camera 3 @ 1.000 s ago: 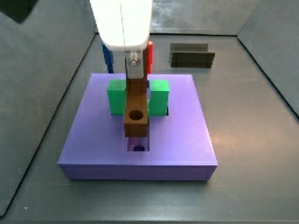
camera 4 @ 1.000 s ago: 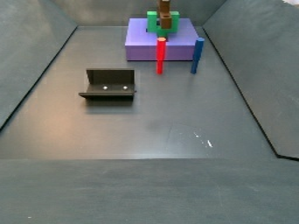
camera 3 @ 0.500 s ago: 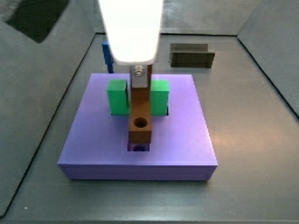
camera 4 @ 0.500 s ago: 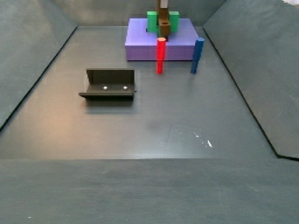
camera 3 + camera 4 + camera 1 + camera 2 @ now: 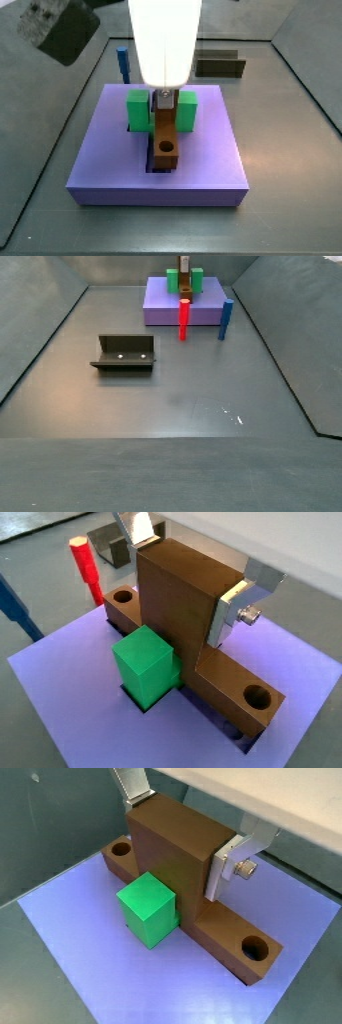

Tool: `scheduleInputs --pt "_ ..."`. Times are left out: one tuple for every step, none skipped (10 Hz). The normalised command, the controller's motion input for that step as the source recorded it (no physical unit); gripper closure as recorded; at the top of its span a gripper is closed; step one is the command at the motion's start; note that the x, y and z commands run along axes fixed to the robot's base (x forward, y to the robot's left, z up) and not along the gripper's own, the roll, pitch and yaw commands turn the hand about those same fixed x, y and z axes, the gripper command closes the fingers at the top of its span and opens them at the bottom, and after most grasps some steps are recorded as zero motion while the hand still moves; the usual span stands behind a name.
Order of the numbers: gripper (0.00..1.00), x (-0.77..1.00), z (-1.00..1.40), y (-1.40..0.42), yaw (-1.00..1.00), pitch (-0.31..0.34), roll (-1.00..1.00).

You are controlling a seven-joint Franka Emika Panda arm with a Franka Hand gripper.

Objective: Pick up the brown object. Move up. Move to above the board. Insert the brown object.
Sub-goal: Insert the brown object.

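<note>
Over the large flat lavender-purple board (image 5: pixel 74 677), in a wrist view, the tool (image 5: pixel 187 557) stands clamped on the upright crosspiece of the orange-brown wooden bar, the brown object (image 5: pixel 187 622); one silver finger plate (image 5: pixel 238 604) presses its near face and the other shows at its far edge. The bar's long part lies low across the board with a round hole at each end, touching the bright green block (image 5: pixel 144 664). A red peg (image 5: pixel 87 567) and a blue peg (image 5: pixel 14 607) stand beyond the board's edge, a dark olive box (image 5: pixel 104 549) further off

Seen in a wrist view from a neighbouring angle, the tool (image 5: pixel 183 810) grips the brown object (image 5: pixel 181 873) the same way, bar flat against the board (image 5: pixel 80 958) beside the green block (image 5: pixel 150 910)

From a side view, the tool (image 5: pixel 163 98) hangs upright over the board (image 5: pixel 201 170); the brown object (image 5: pixel 164 140) runs along the lengthwise slot between the arms of the green block (image 5: pixel 138 108), apparently nearly seated. The insertion looks best finished by shifting slightly left in this view to line up with the slot, then pressing straight down, keeping the bar square to the slot, and letting go only once it sits flush

Across the floor in a side view, the board (image 5: pixel 167 306) sits far off behind the red peg (image 5: pixel 183 316) and blue peg (image 5: pixel 226 318); the dark L-shaped fixture (image 5: pixel 124 353) stands well apart; the tool itself is too small there to make out
</note>
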Motion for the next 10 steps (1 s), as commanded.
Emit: scheduleInputs --pt "1.0 -0.29 -0.09 0.0 0.0 -0.036 0.0" --pt "1.0 -0.16 -0.01 0.0 0.0 -0.064 -0.08" --pt "1.0 -0.12 -0.03 0.0 0.0 -0.064 -0.09" --pt "1.0 0.0 -0.05 -0.05 0.0 -0.041 -0.08" --pt "1.0 0.0 -0.12 -0.09 0.0 -0.046 -0.07" --pt "1.0 0.15 -0.17 -0.13 0.0 -0.014 -0.05" --pt "1.0 0.08 -0.2 -0.11 0.0 -0.026 -0.05" --pt "1.0 0.05 -0.21 -0.08 0.0 -0.02 -0.03" --pt "1.0 0.0 -0.23 -0.02 0.0 -0.033 -0.02" --pt "1.0 0.0 -0.27 0.0 0.0 -0.034 0.0"
